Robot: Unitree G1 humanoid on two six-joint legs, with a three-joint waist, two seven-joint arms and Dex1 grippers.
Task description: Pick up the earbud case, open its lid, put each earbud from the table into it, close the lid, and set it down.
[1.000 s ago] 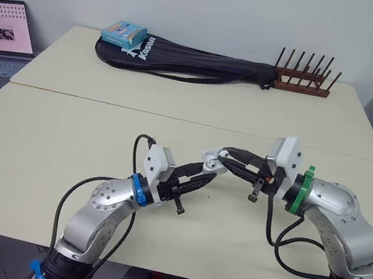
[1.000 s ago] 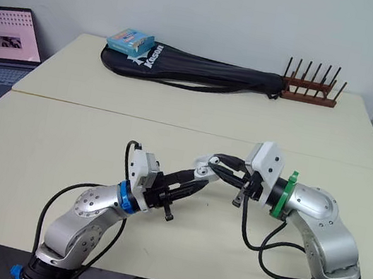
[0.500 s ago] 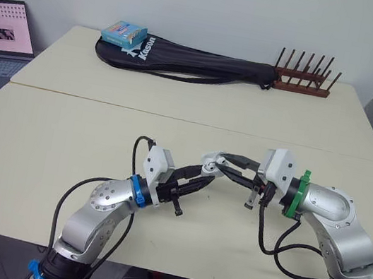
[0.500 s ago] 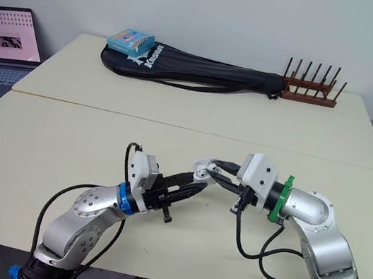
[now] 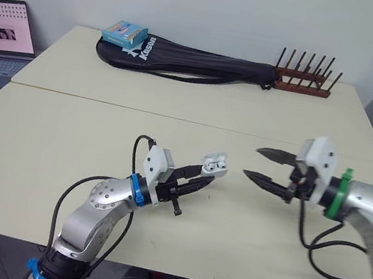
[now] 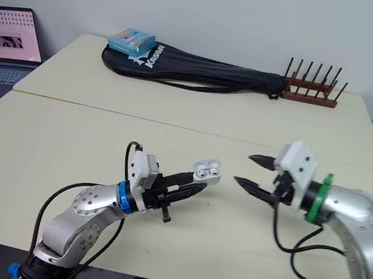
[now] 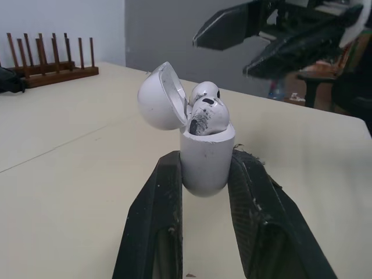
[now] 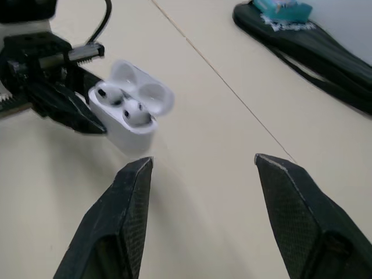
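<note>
Nearly upright earbud case (image 7: 206, 160), lid (image 7: 160, 96) open

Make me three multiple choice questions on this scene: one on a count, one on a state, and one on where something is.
1. How many earbuds sit in the earbud case?
A none
B one
C two

2. The right gripper is:
A open and empty
B shut on the case
C shut on an earbud

3. The case is:
A lying flat on the table
B held between the fingers of the left gripper
C held by the right gripper

Answers:
1 C: two white buds show under the raised lid.
2 A: its fingers stand apart with nothing between them.
3 B: the two black fingers clamp the case's body on both sides.
</note>
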